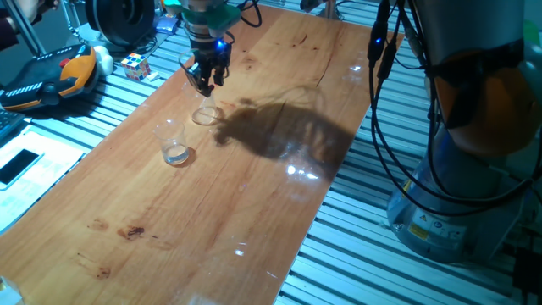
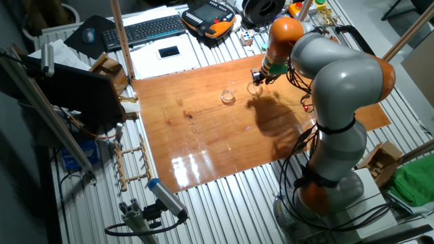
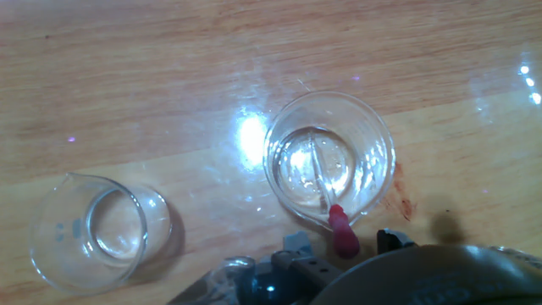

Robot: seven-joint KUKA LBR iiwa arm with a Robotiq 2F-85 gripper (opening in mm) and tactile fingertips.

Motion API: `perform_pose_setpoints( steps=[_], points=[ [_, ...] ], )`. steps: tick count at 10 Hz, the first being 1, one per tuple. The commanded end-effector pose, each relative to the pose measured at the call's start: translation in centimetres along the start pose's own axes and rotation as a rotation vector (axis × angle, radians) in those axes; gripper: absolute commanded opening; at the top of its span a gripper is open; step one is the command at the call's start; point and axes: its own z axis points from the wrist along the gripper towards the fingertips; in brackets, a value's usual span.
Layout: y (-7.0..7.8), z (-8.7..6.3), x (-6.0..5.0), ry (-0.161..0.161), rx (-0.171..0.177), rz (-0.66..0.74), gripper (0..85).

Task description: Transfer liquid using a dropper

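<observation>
The dropper (image 3: 326, 191), a thin clear tube with a red end (image 3: 343, 237), leans inside a clear glass beaker (image 3: 373, 140) and rests on its near rim. A shallow pool of liquid (image 3: 292, 169) glints at the other beaker's bottom. My gripper (image 3: 343, 247) hovers just above, open, with a finger on each side of the red end and neither touching it. A second clear beaker (image 3: 97, 229) stands apart to the left. In one fixed view the gripper (image 1: 206, 82) hangs over the dropper's beaker (image 1: 206, 115), with the other beaker (image 1: 174, 144) nearer the front.
The wooden tabletop (image 1: 254, 203) lies on a slatted metal bench. Off its far left edge sit a Rubik's cube (image 1: 135, 65), an orange-black pendant (image 1: 51, 72) and a phone (image 1: 17, 165). A keyboard (image 2: 146, 28) lies beyond. The robot's base (image 1: 449, 169) stands at right.
</observation>
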Motion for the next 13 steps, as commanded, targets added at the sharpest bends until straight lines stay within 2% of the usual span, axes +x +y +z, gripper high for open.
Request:
perform_pose_setpoints(
  steps=[1, 4, 13],
  points=[
    [0.02, 0.01, 0.0, 0.0, -0.001, 0.0, 46.3],
    [0.11, 0.3, -0.08, -0.009, -0.003, -0.014, 45.0],
    [0.12, 0.44, -0.31, -0.01, -0.018, -0.023, 42.0]
  ],
)
